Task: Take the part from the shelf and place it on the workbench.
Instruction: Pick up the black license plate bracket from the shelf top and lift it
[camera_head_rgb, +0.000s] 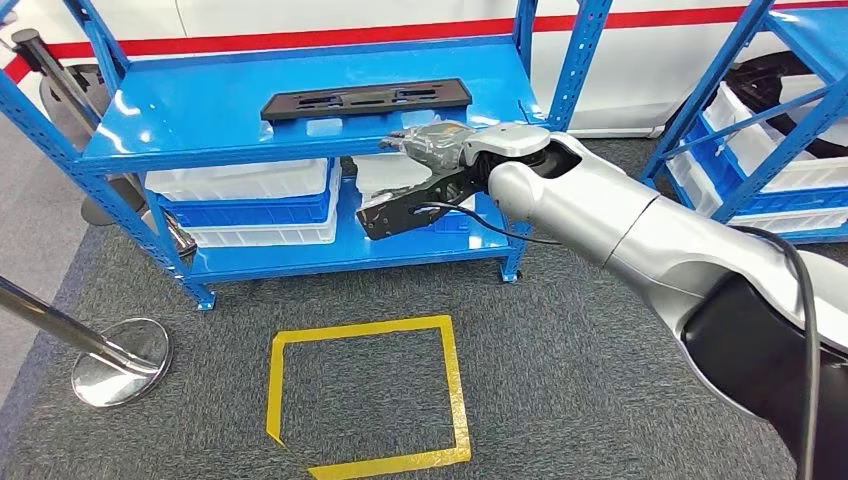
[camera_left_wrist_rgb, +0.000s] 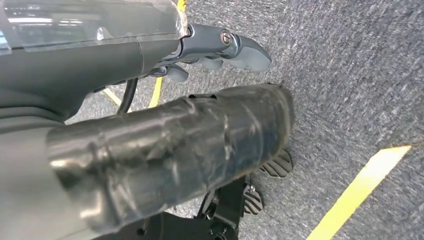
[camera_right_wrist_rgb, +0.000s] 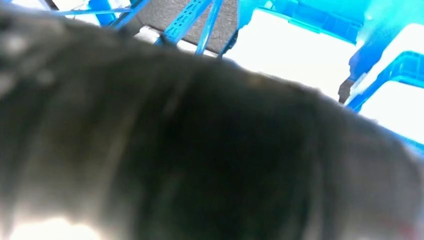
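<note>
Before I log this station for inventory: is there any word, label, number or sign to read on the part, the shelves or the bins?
None can be read.
Black part on the blue shelf: no legible marking.
White and blue bins: no label visible.
Yellow tape square on the floor: a plain outline, no text.
Right robot hand, reaching at the shelf edge: no lettering visible.
Right wrist view: too blurred to read.

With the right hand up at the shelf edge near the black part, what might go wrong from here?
1. The right hand is at the front edge of the blue shelf, with the black part lying further back; its fingers may catch the shelf lip.
2. The part is long and flat; a grip at one end may let it tilt or slip.
3. The right wrist view is blurred, giving little help on contact.
</note>
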